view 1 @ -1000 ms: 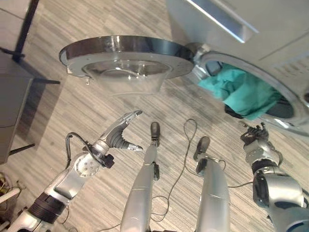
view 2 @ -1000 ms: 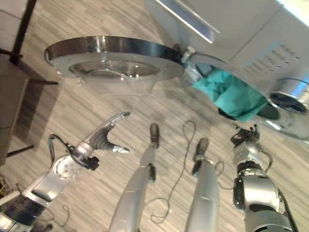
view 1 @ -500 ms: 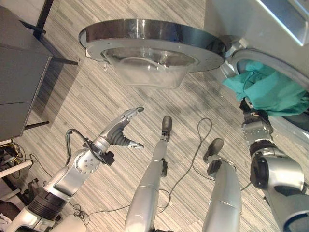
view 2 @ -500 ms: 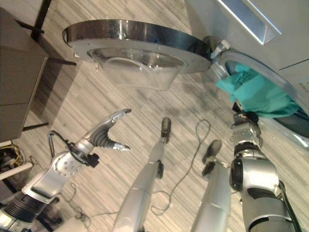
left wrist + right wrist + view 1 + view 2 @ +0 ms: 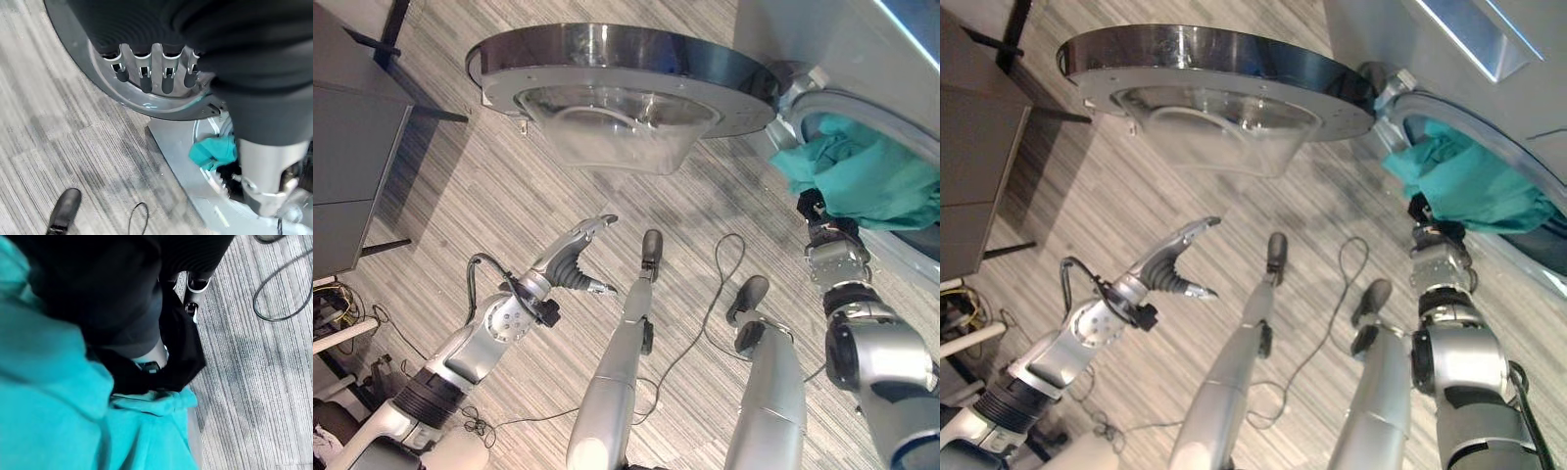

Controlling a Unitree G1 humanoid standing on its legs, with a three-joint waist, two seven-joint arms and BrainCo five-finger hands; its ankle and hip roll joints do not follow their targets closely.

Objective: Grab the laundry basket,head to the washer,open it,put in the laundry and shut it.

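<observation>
The washer (image 5: 862,59) stands in front of me with its round door (image 5: 617,73) swung fully open, the chrome-rimmed glass bowl of the door bulging toward the floor. A teal garment (image 5: 867,181) hangs bunched out of the drum opening, draped over its lower rim, with a dark piece of laundry (image 5: 181,347) just beneath it.

No readable text, label, number or sign is showing in these views: nothing legible is appearing on the washer (image 5: 822,39), on its open door (image 5: 617,69), or on the teal laundry (image 5: 867,181) hanging from the drum opening.
</observation>
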